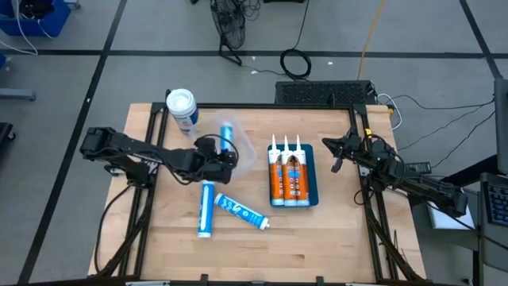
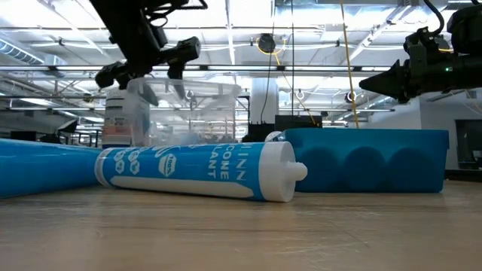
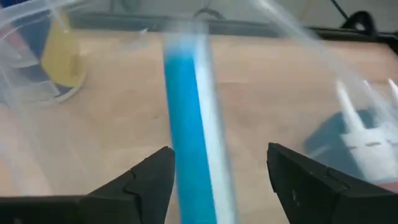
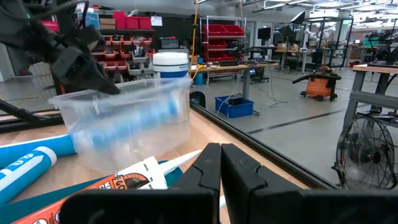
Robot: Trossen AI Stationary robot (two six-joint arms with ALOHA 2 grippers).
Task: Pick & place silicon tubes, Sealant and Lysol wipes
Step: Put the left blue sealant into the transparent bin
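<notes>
left hand apparently open astride blue tube

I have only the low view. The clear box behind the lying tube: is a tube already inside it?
Observer: Yes. The high view shows one blue tube lying inside the clear box.
Operator: Does the left arm hold this tube?
Observer: It seems not. In the left wrist view the left gripper is over the tube with its fingers open, and a gap shows on one side.
Operator: How many tubes lie outside the box?
Observer: Two. From above, the first loose tube and the second loose tube lie on the table, in front of the box.
</notes>
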